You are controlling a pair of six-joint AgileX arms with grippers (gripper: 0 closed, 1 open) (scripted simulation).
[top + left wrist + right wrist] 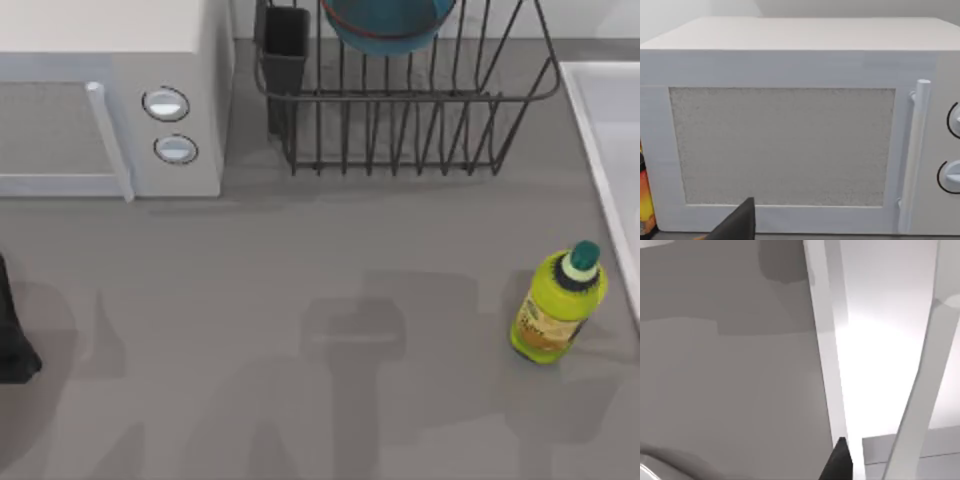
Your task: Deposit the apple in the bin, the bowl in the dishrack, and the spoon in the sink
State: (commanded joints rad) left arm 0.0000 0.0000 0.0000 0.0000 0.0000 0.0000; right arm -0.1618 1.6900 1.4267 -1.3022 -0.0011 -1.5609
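The teal-blue bowl [388,25] with its reddish-brown rim rests inside the black wire dishrack [400,130] at the back of the table. The white sink [612,130] runs along the table's right edge; its pale rim [826,350] crosses the right wrist view. There a dark tip of my right gripper [840,462] hangs above the rim. A dark part of my left arm [12,340] sits at the table's left edge. A dark tip of my left gripper [737,225] faces the microwave door. The apple, the spoon and the bin are out of view.
A white microwave [110,100] with two round knobs stands at the back left, its door [785,145] shut. A yellow-green bottle [555,305] stands upright near the sink. An orange object [645,200] shows beside the microwave. Arm shadows fall across the grey tabletop [300,300].
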